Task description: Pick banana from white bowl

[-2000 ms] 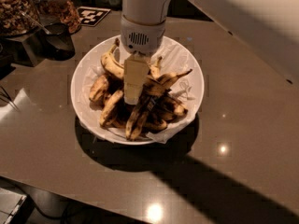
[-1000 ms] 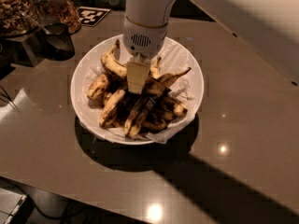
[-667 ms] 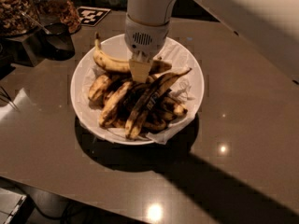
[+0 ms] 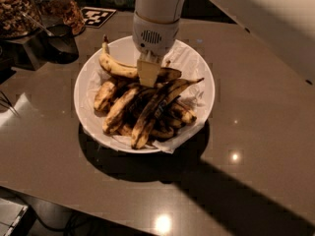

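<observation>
Grey-brown glossy surface [image 4: 261, 132], dim room, light spots glinting lower right. On it you have one white bowl [image 4: 84, 85] at centre. Your end effector [image 4: 147, 73] is clamped on the banana [image 4: 116, 67] at the bowl's upper left, over roughly six darker bananas [image 4: 147, 113]. Two jars [image 4: 59, 9] stand upper left.

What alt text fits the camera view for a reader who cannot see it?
A robot gripper, over the back of a white bowl, is shut on a speckled yellow banana; darker bananas fill the bowl on a brown table.
</observation>
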Available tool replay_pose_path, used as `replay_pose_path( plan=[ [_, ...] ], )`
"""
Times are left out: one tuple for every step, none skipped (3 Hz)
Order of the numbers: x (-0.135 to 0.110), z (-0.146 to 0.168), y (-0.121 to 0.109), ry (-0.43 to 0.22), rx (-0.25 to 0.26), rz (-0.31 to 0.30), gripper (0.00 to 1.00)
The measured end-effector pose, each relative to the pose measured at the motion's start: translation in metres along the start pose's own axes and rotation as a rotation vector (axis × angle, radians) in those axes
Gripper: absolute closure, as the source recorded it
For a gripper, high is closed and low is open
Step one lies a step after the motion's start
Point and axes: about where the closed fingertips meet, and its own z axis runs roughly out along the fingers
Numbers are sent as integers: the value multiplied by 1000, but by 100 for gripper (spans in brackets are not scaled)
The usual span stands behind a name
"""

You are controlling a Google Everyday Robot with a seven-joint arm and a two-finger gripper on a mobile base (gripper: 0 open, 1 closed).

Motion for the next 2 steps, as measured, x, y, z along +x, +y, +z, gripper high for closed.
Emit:
replay_pose_path(
  plan=[
    [7, -25, -2, -53, 18, -61, 100],
    [15, -54, -1, -154, 19, -187, 100]
  ],
)
